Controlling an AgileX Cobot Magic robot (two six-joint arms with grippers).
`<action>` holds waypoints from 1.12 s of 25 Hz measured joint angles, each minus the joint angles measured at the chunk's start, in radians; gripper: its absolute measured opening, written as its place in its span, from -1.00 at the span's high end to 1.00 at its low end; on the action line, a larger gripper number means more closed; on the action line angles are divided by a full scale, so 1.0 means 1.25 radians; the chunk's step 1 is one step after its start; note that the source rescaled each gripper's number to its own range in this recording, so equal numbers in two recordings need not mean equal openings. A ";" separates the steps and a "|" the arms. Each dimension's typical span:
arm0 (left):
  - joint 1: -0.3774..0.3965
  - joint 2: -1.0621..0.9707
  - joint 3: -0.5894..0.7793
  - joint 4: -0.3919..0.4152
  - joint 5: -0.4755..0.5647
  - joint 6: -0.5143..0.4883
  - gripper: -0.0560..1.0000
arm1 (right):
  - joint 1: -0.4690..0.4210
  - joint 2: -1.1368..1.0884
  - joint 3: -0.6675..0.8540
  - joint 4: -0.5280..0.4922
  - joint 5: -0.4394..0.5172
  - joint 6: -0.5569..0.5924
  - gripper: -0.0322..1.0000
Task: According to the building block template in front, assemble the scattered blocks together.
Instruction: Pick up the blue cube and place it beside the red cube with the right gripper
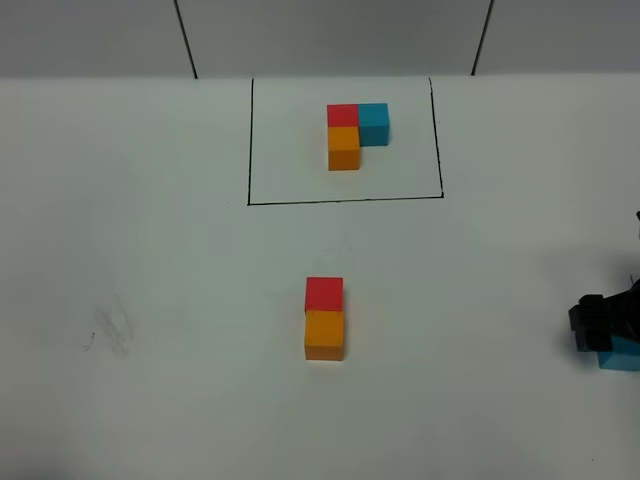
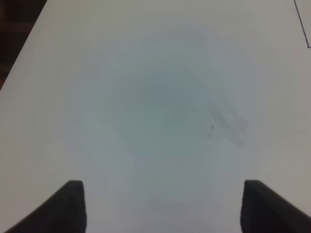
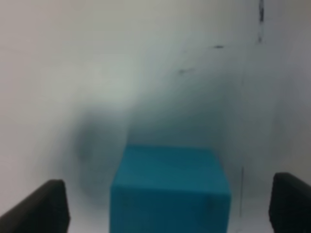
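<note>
While the right gripper [image 3: 167, 206] straddles the loose blue block [image 3: 170, 184] at the right edge of the table [image 1: 150, 300], jaws spread and not touching it, the red block [image 1: 324, 293] and orange block [image 1: 324, 335] sit joined mid-table. Left gripper [image 2: 163, 206]: jaws spread too, nothing held.

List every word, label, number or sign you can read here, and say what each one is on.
No readable text in any view.
The template blocks, the red and orange pair and the loose blue block have plain faces.
The table carries only a black outline and faint smudges, no letters or numbers.
</note>
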 joint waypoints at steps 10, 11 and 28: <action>0.000 0.000 0.000 0.000 0.000 0.000 -0.04 | 0.000 0.023 0.000 0.001 -0.017 -0.017 0.38; 0.000 0.000 0.000 0.000 0.000 0.000 -0.04 | 0.000 0.020 0.001 0.001 -0.017 -0.029 0.38; 0.000 0.000 0.000 0.000 0.000 0.001 -0.04 | 0.313 0.017 -0.169 0.199 0.134 -0.754 0.38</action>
